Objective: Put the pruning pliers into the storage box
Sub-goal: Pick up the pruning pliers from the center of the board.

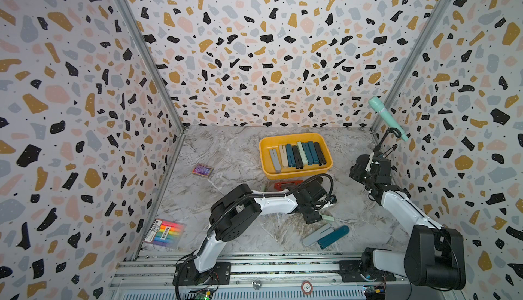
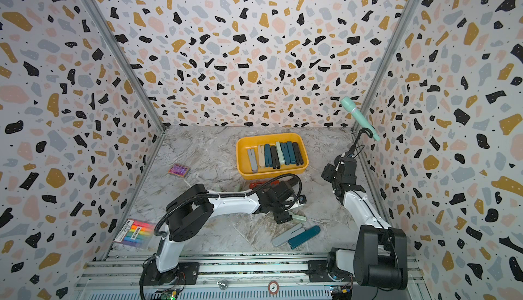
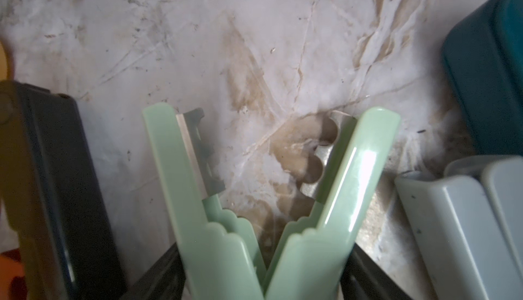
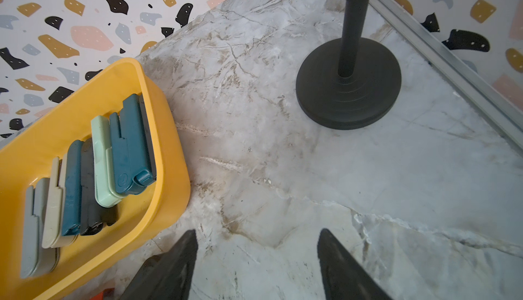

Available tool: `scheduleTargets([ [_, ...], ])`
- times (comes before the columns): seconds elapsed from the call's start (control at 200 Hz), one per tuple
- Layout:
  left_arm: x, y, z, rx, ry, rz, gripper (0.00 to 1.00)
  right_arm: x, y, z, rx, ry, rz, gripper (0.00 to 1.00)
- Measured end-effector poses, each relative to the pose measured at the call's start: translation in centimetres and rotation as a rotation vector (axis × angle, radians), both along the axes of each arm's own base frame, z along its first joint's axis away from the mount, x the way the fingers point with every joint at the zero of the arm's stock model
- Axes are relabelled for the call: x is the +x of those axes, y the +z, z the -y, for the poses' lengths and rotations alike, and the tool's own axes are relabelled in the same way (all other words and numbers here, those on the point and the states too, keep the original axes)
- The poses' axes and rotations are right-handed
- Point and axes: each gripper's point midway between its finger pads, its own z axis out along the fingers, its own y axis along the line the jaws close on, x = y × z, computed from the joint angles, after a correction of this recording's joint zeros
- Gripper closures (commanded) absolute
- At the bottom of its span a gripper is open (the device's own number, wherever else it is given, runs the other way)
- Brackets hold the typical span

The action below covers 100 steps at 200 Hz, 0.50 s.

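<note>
Left tool (image 1: pixel 315 218): low over the worktop (image 1: pixel 232 148). Its fingers flank the hinge end of the mint pliers (image 3: pixel 342 196); whether they already press cannot be told.
Mint pliers: between the left tool's fingers, arms splayed in a V with the metal blades showing, on or just above the worktop; not in the box.
Right tool (image 4: pixel 257 235): jaws apart with nothing between them, above bare worktop.
Box (image 1: pixel 265 154): beyond the left tool and just beside the right tool.
Stored pliers (image 1: pixel 290 155): roughly eight, packed side by side in the box; grey, beige, teal, black and mint.
Grey pliers (image 1: pixel 315 235) and teal pliers (image 1: pixel 334 235): closed, lying together near the left tool on its side away from the box.
Red pliers (image 1: pixel 283 185): between the left tool and the box, partly hidden by the left arm.
Pale piece (image 1: pixel 263 187): beside the red pliers, mostly hidden; possibly another pair.
Done: judged well over half, going by the filled row.
Left: at least the mint, grey, teal and red pliers, each to be lifted, carried and released in the box.
Step in hand: judged to be the grasp of the mint pliers.
</note>
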Motion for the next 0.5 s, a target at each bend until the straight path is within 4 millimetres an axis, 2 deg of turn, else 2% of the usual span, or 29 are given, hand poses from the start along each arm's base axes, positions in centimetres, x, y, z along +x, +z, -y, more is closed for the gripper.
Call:
scheduleTargets([
  [0.08,0.0,-0.1,0.5,-0.003,-0.016,-0.006,0.34,0.0,0.1,0.0,0.001,0.0,0.002,0.31],
  [0.385,0.1,-0.3,1.4,-0.04,-0.051,-0.043,0.84,-0.2,0.3,0.2,0.002,-0.004,0.01,0.31],
  [0.461,0.3,-0.3,1.3,-0.047,-0.044,-0.05,1.0,-0.4,-0.1,0.3,0.004,-0.007,0.002,0.31],
  [0.501,0.5,-0.3,1.3,-0.051,-0.035,-0.054,1.0,-0.5,-0.2,0.4,0.004,-0.009,-0.002,0.31],
])
